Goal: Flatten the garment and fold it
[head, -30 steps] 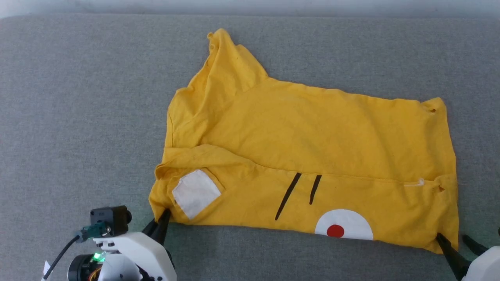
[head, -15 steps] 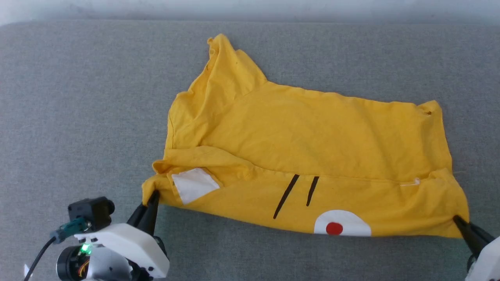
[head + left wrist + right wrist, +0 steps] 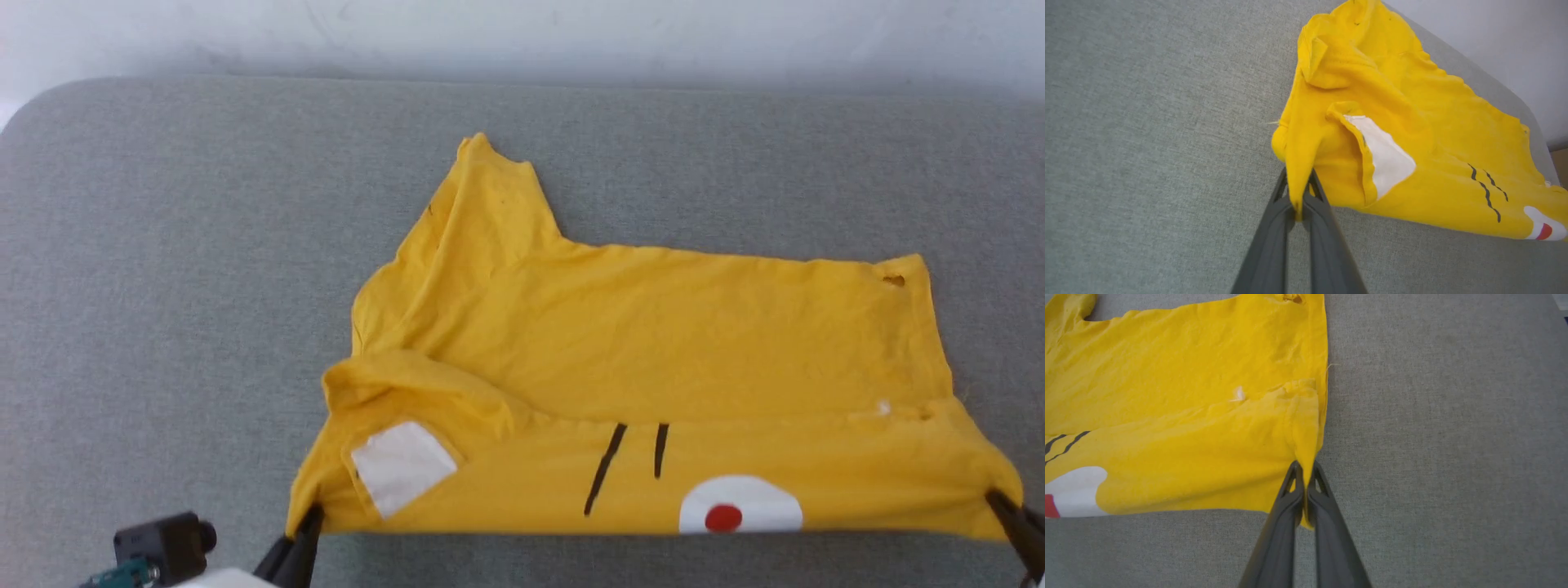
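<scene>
The garment [image 3: 653, 343] is a bright yellow T-shirt lying on the grey cushion, its near strip turned over to show a white patch, two black marks and a red dot in a white circle. My left gripper [image 3: 310, 516] is shut on the garment's near left corner, and the left wrist view shows the cloth [image 3: 1363, 122] pinched between the dark fingers of the left gripper [image 3: 1297, 192]. My right gripper [image 3: 998, 498] is shut on the near right corner; in the right wrist view the right gripper [image 3: 1304, 467] clamps the hem of the garment [image 3: 1188, 396]. The near edge is lifted and stretched taut between both grippers.
The grey fabric cushion [image 3: 163, 286] extends around the garment on all sides, with a pale wall [image 3: 522, 33] behind its far edge. The cushion's rounded corner shows at the far left.
The right gripper has shut on the near right corner. Both grippers have lifted and pulled the near edge toward me, stretching it straight. The head camera has tilted, shifting the whole picture down.
</scene>
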Robot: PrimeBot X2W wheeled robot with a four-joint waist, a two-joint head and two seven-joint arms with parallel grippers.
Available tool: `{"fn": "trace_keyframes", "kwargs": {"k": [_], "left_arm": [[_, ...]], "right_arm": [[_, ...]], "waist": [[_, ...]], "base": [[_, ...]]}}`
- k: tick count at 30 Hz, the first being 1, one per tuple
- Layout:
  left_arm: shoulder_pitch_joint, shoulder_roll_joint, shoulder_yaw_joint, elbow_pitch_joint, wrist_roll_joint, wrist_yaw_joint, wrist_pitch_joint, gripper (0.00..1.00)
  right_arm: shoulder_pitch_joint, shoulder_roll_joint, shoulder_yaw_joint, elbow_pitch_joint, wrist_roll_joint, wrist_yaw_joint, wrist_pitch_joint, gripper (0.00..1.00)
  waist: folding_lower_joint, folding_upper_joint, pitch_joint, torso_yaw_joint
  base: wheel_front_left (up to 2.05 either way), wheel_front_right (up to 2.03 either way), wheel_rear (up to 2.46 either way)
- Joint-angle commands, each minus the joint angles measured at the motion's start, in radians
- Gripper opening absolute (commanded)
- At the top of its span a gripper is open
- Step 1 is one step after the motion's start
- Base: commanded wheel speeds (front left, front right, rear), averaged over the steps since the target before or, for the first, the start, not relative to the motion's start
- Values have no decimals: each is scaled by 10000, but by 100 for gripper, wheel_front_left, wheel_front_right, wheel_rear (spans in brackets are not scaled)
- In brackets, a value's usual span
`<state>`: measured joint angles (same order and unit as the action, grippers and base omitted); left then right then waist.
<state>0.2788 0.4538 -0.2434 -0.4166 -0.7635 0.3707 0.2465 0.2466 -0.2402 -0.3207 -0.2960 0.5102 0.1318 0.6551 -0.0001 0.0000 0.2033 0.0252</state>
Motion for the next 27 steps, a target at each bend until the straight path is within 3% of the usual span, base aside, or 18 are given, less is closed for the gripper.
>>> {"fn": "trace_keyframes", "kwargs": {"k": [1, 8, 15, 16, 17, 18, 19, 20, 27], "left_arm": [[296, 26, 91, -62, -154, 34, -6, 0], [838, -268, -69, 402, -784, -172, 130, 0], [612, -467, -41, 1338, -1118, -586, -53, 0], [532, -479, -34, 1494, -1098, -629, -114, 4], [436, -503, -24, 1649, -1069, -672, -197, 35], [342, -556, -20, 1802, -1078, -720, -268, 48], [259, -602, -37, 1957, -1088, -772, -313, 74], [177, -639, -60, 2101, -1087, -821, -352, 100], [-10, -667, 50, 2341, -890, -897, -813, 100]], "right_arm": [[307, 120, -185, -70, 14, -11, 196, 0], [1066, 454, -592, 30, -433, -11, 900, 0], [1049, 617, -170, 544, -582, -11, 772, 0], [1007, 626, -91, 653, -579, -11, 687, 0], [950, 620, -15, 761, -582, -11, 552, 0], [884, 622, 45, 885, -588, -11, 407, 0], [824, 609, 116, 1019, -599, -11, 274, 27], [759, 595, 180, 1133, -597, -11, 130, 100], [378, 308, 410, 1196, -201, -11, -655, 100]], "waist": [[1, 0, 14, 91], [1, 0, -6, 213], [1, 0, -181, 129], [1, 0, -208, 106], [1, 0, -226, 88], [1, 0, -248, 66], [1, 0, -270, 42], [1, 0, -281, 21], [1, 0, -288, -128]], "base": [[0, 0, 0], [0, 0, 0], [0, 0, 0], [0, 0, 0], [0, 0, 0], [0, 0, 0], [0, 0, 0], [0, 0, 0], [0, 0, 0]]}}
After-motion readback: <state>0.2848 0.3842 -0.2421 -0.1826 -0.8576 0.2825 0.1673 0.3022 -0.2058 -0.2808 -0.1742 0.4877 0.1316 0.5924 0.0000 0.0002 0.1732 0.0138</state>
